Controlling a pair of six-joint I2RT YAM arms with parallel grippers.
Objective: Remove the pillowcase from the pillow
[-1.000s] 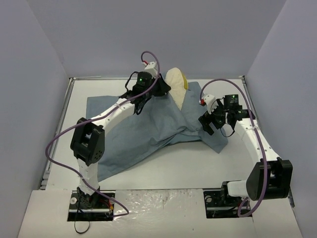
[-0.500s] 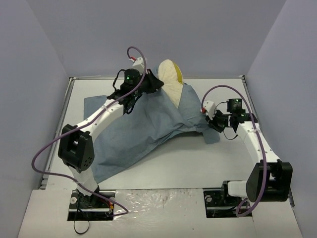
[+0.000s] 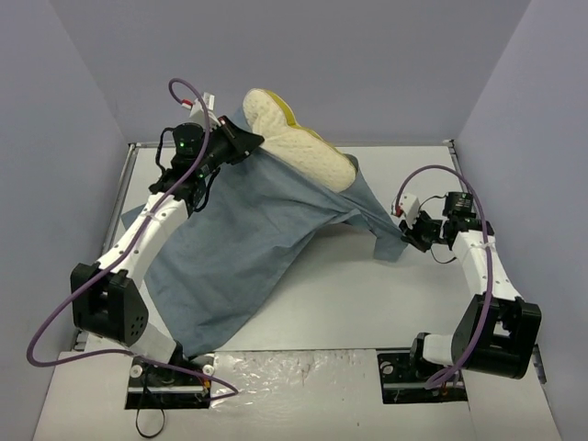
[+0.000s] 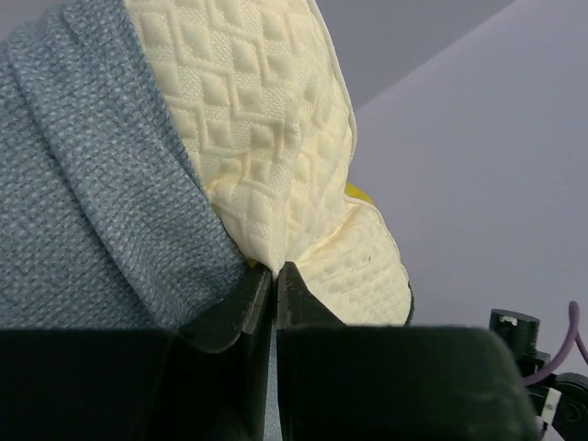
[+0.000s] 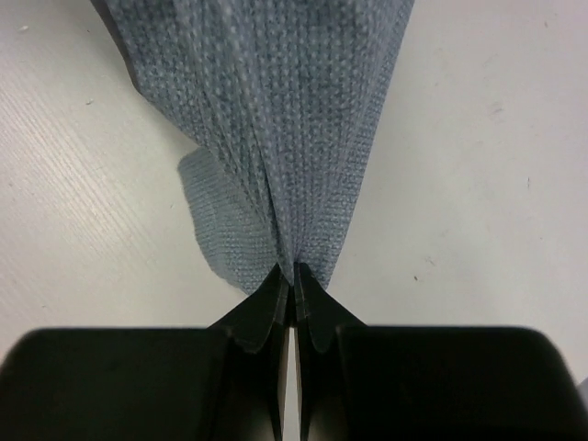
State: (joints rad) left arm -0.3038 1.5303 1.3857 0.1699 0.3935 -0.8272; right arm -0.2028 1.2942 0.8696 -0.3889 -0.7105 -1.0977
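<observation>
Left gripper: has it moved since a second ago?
Yes. The left gripper, pinching the pillow, shifted leftward along the table's back edge and rose above it.

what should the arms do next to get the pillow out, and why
Probably draw the left gripper up and away from the right gripper, which should hold fast. The left is shut on the bare end of the pillow, the right on a corner of the pillowcase, and the rest of the pillow is under the cloth.
</observation>
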